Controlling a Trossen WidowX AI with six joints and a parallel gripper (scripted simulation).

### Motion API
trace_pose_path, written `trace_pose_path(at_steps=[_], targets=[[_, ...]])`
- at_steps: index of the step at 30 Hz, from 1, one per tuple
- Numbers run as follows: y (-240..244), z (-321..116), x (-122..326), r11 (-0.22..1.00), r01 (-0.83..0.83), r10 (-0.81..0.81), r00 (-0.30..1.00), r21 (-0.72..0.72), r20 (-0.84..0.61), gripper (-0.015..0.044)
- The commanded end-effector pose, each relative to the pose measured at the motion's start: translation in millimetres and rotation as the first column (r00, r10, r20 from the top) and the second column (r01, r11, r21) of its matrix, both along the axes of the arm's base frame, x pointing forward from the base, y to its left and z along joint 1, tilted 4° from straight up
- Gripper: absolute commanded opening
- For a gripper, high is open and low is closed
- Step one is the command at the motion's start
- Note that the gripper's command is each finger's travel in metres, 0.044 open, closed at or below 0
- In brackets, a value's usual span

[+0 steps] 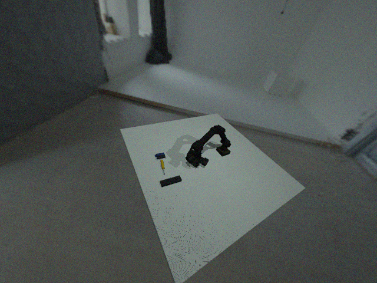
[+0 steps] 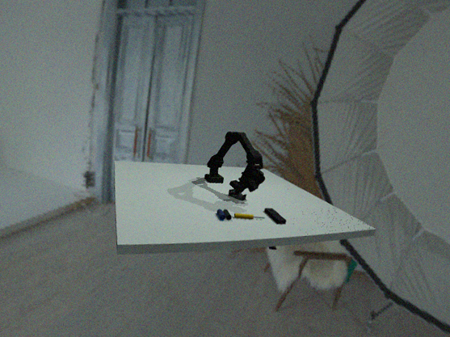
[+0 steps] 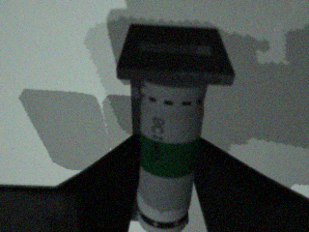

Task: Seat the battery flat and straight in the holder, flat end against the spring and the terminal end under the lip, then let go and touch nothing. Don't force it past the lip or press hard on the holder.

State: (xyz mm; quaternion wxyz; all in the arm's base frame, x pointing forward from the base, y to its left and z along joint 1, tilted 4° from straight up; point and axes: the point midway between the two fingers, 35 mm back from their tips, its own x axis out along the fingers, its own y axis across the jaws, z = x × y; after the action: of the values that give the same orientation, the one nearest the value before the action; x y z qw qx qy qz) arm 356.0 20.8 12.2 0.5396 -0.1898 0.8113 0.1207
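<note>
In the wrist view a white battery with a green band (image 3: 168, 121) sits lengthways between my two dark fingers. My gripper (image 3: 166, 144) is shut on it. The battery's far end meets the near edge of the black holder (image 3: 175, 53), which lies on the white table right ahead. Its near end, with a dark ring, points back toward the camera. I cannot tell whether the far end touches the holder or hangs just above it. In the top and exterior views the gripper (image 1: 198, 161) is low over the table; it also shows in the exterior view (image 2: 237, 191). The battery is too small to make out there.
A blue block (image 1: 159, 155), a yellow screwdriver (image 1: 162, 165) and a flat black bar (image 1: 170, 180) lie in a row left of the gripper. They show in the exterior view as well, the bar (image 2: 274, 215) nearest the table's front edge. The arm's base (image 1: 223, 150) stands behind.
</note>
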Motion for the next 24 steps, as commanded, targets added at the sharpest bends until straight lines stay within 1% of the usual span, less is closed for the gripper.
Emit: trace_pose_path(at_steps=[1, 24], targets=[[2.1, -3.1, 4.2, 1.000, 0.001, -0.002, 0.999, 0.022, 0.034, 0.0087], [0.1, -5.7, 1.3, 0.997, -0.005, -0.003, 0.992, 0.071, 0.122, 0.0087]])
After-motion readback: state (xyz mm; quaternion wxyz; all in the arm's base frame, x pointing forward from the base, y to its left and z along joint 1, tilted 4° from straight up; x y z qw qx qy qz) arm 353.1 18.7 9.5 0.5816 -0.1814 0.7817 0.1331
